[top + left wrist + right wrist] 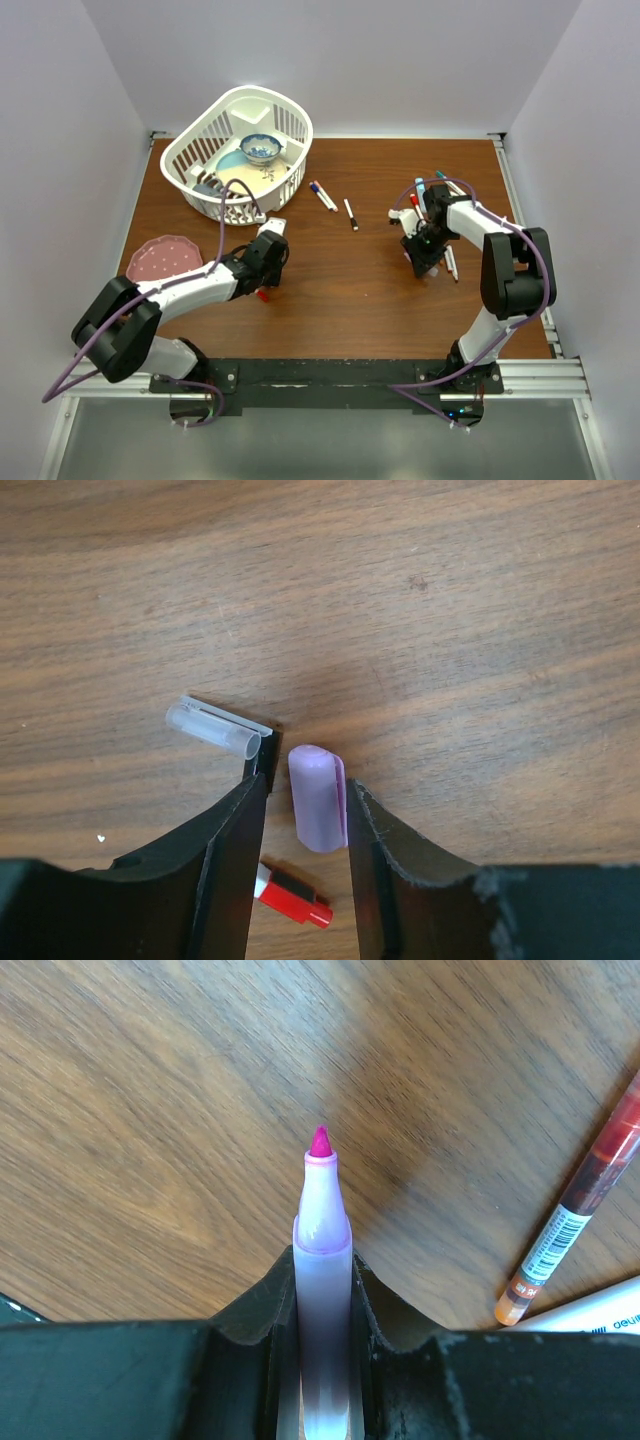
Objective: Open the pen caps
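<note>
In the left wrist view a purple pen cap (317,800) lies on the wood between the fingers of my left gripper (307,782), close to the right finger; the jaws stand apart, wider than the cap. A clear cap (212,726) lies just beyond the left fingertip. A red pen end (293,899) lies under the gripper. My right gripper (322,1260) is shut on a purple pen (322,1210), uncapped, its magenta tip bare and pointing away over the table. In the top view the left gripper (268,272) is at centre left and the right gripper (424,255) at right.
Three capped pens (322,195) (350,213) lie mid-table. More pens (450,262) lie around the right gripper; an orange-red pen (575,1210) and a white barrel (590,1310) show beside it. A white basket (290,120) with a bowl (261,148) stands back left, a pink plate (163,258) at left.
</note>
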